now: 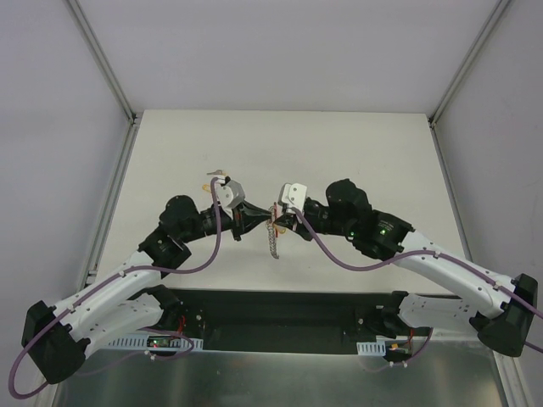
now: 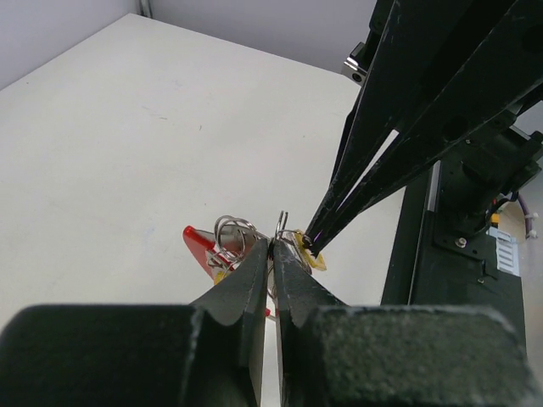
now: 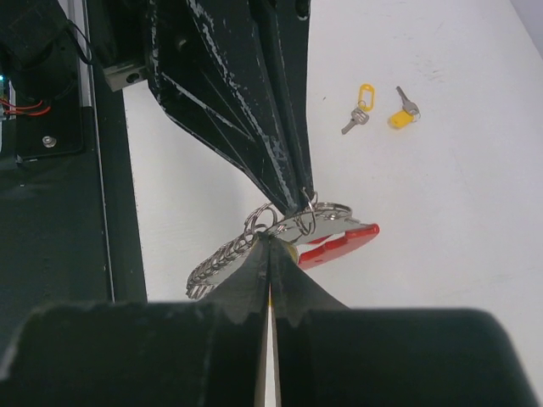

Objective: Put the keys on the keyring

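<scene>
Both grippers meet above the middle of the table. My left gripper (image 2: 273, 243) is shut on a thin wire ring of the keyring (image 3: 339, 240), whose red clip (image 2: 200, 242) sticks out to the left. The ribbed chain strap (image 1: 271, 241) hangs down between the arms. My right gripper (image 3: 270, 238) is shut on a yellow-headed key (image 2: 310, 256), held right against the ring. Two more keys (image 3: 360, 108) with yellow heads lie loose on the table beyond the left gripper (image 1: 257, 222), left of the right gripper (image 1: 284, 223).
The loose keys (image 1: 215, 177) lie on the white table (image 1: 356, 153) behind the left arm. A dark base plate (image 1: 280, 318) runs along the near edge. Metal frame rails (image 1: 110, 195) border the table's sides.
</scene>
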Controlling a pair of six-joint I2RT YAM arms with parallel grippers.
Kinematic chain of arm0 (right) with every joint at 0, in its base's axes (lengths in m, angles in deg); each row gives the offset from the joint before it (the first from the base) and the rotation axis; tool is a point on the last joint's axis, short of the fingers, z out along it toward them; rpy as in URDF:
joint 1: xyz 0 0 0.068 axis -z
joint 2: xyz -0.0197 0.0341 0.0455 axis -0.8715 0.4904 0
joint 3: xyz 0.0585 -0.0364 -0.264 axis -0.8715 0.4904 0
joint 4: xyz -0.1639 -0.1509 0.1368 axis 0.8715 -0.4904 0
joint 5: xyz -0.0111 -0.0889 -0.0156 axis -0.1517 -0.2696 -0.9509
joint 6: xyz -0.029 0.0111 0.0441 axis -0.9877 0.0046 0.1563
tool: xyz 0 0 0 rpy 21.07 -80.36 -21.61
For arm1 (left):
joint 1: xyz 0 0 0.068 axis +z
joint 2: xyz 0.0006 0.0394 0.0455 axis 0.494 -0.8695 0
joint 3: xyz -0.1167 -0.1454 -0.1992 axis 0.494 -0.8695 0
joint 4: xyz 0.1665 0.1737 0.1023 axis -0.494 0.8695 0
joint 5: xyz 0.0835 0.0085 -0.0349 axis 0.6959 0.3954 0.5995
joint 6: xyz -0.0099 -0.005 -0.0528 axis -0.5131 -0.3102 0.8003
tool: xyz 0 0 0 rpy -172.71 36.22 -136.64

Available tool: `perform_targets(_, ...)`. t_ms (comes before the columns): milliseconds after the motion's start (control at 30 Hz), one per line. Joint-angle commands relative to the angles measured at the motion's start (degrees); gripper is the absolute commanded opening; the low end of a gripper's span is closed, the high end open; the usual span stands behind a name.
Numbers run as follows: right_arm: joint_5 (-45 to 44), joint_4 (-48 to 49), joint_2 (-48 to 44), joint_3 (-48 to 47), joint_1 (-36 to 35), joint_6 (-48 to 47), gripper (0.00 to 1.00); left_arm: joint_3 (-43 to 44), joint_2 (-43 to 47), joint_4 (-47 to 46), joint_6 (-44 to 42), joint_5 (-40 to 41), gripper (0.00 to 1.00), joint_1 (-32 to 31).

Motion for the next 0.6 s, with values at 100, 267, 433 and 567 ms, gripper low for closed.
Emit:
perform_targets(100, 0.21, -4.16, -0.48, -2.92, 0.07, -1.70, 0.01, -2.49, 2.35, -9.46, 2.20, 1.75, 0.14, -0.35)
perform_targets(267, -0.31, -8.56, 0.75, -5.03, 0.24, -3.46, 0.01, -4.33, 3.67, -8.94, 1.86, 1.83, 0.26, -0.35)
perform_targets(433, -0.14, -9.88, 2.77, -5.39, 1.82, -1.98, 0.01, -5.65, 5.51, -5.42, 0.36, 5.78, 0.26, -0.35)
perform_targets(567, -1.72, -8.56, 4.70, -3.28, 3.05, 2.33, 0.02, -6.80, 8.32, 0.54, 0.79, 16.30, 0.34, -0.35)
